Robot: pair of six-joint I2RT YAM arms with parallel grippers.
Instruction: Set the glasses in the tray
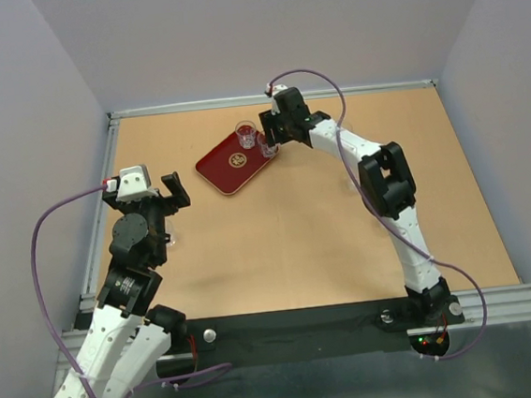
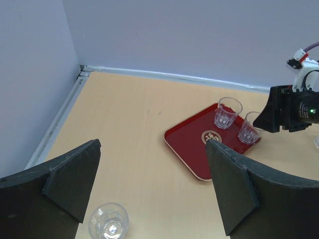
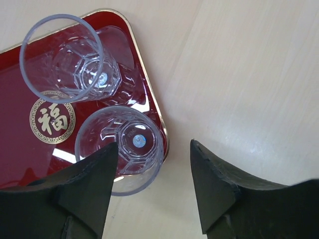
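Top external: L gripper (image 1: 174, 191) spread open, empty, near one upright clear round tumbler (image 2: 108, 226) on table (image 1: 345, 248). Dark-red rectangular tray (image 1: 217, 166), long axis near-left to far-right, carries two upright tumblers (image 1: 246, 133). R gripper (image 3: 153, 149) unclenched, beside the right-hand one.

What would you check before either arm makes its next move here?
1. Right gripper open: ok, jaws apart.
2. Right gripper clear of the corner glass: cannot tell; one finger overlaps it in the wrist view.
3. Corner glass and far glass upright on the tray: ok.
4. Tray has bare room for more: ok.
5. Left gripper open: ok.
6. Table glass upright below the left gripper: ok.
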